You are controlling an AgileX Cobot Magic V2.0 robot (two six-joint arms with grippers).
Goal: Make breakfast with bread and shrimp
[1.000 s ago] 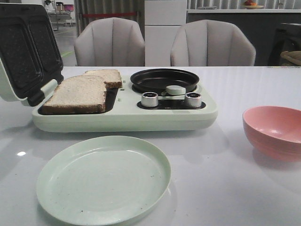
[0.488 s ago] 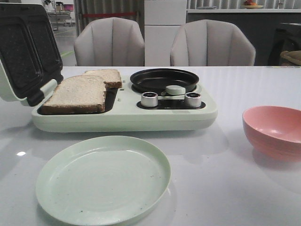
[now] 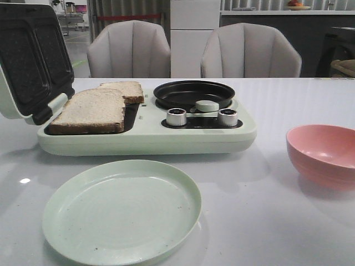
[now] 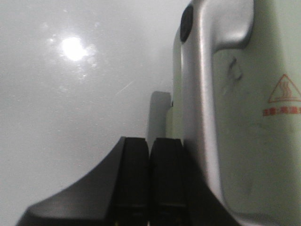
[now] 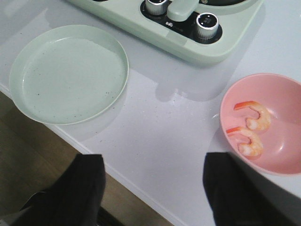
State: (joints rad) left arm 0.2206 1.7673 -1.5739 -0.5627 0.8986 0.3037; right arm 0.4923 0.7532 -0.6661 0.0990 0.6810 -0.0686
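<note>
Two bread slices lie on the open sandwich plate of the pale green breakfast maker (image 3: 144, 138): a large one (image 3: 91, 110) in front and a second (image 3: 125, 90) partly behind it. Two small orange-pink shrimp (image 5: 254, 117) (image 5: 247, 141) rest in the pink bowl (image 5: 282, 94). My right gripper (image 5: 155, 160) is open and holds nothing, hovering over the table's near edge between the green plate (image 5: 68, 73) and the bowl. My left gripper (image 4: 149, 146) is shut on nothing, right beside the maker's raised lid (image 4: 244, 141). Neither gripper shows in the front view.
The maker's lid (image 3: 28, 55) stands open at the left. A black round pan (image 3: 193, 93) sits on the maker's right half behind two knobs (image 3: 176, 117) (image 3: 227, 117). The green plate (image 3: 122, 209) is front centre, the pink bowl (image 3: 323, 155) at the right. Two chairs stand behind the table.
</note>
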